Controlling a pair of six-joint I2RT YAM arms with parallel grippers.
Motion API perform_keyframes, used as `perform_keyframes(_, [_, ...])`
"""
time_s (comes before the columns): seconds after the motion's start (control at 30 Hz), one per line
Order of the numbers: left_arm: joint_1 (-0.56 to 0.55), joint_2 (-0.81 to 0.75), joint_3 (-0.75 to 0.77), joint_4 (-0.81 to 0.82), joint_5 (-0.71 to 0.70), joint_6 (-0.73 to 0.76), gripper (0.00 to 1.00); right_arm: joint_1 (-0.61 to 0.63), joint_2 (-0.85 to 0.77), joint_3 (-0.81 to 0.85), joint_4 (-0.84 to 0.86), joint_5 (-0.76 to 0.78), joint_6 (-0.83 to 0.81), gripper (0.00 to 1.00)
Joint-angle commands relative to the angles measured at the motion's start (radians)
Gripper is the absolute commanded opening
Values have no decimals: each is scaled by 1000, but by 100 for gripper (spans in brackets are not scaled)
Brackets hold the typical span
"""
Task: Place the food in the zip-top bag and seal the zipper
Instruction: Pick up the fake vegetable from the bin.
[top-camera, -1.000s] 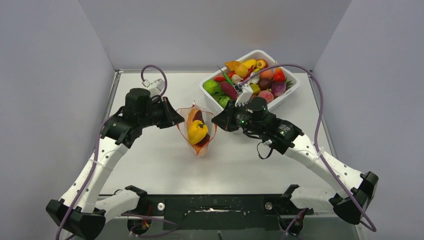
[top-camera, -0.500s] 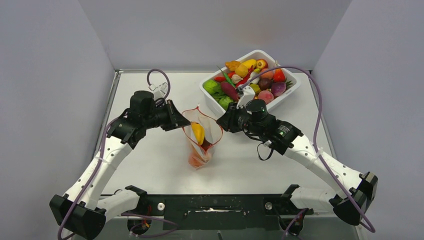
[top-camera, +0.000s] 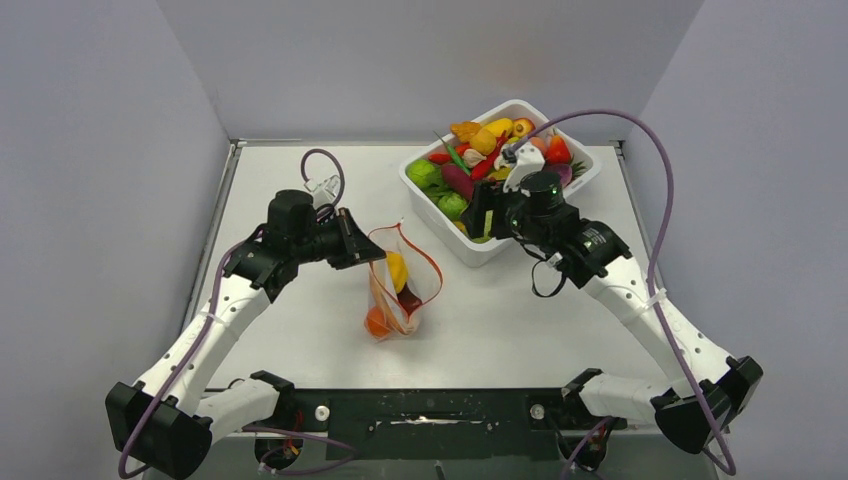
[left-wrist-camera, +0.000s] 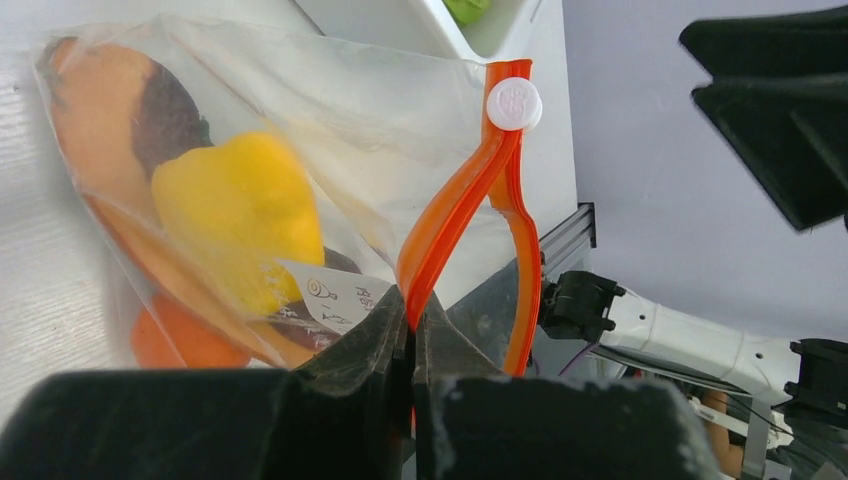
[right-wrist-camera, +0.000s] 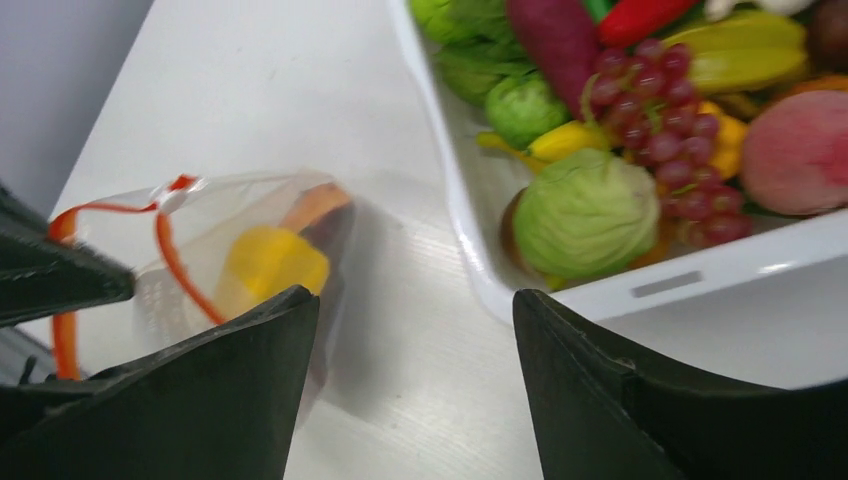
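At zip-top bag's (top-camera: 400, 290) left rim, left tool (left-wrist-camera: 410, 320) is pinching zipper (left-wrist-camera: 455, 210) tight, propping mouth agape. Bag is standing on bench (top-camera: 300, 330), yellow pepper (left-wrist-camera: 235, 215) inside. Right of bag, farther back, right tool (right-wrist-camera: 415, 300) is hovering over white tub (top-camera: 480, 250), jaws wide, carrying nothing. Zipper is running from left tool away toward white slider (left-wrist-camera: 514, 103). Right arm is sitting nearer remaining food (top-camera: 458, 180); judging next pick is falling to it.
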Motion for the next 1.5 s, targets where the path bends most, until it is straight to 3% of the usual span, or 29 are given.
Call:
perform_keyframes(0.0, [2,-30,5,111,41,-15,0,-115,15,87,-50,80,-114,74])
perform_keyframes(0.27, [2,-33,7,116,65,-10,0,-316,96,116,-30,273,-138,89])
perform_keyframes(0.37, [2,-34,17,125,69,-12,0,-387,146,121,-5,262,-119,98])
perform_keyframes(0.47, [2,-37,17,136,73,-16,0,-437,189,132,27,257,-132,98])
perform_keyframes(0.63, [0,-48,-11,175,74,-40,0,-512,240,159,57,220,-143,93])
perform_keyframes(0.73, [0,-52,-14,184,77,-47,0,-547,240,135,109,177,-144,80])
perform_keyframes(0.83, [0,-62,-19,193,81,-52,0,-562,253,105,151,164,-135,74])
perform_keyframes(1.03, [1,-70,-31,177,94,-46,0,-607,286,71,261,151,-138,74])
perform_keyframes(1.2, [2,-92,-41,166,87,-47,0,-618,348,117,258,101,-128,78])
perform_keyframes(1.47, [3,-116,-58,146,74,-42,0,-623,393,110,278,75,-128,63])
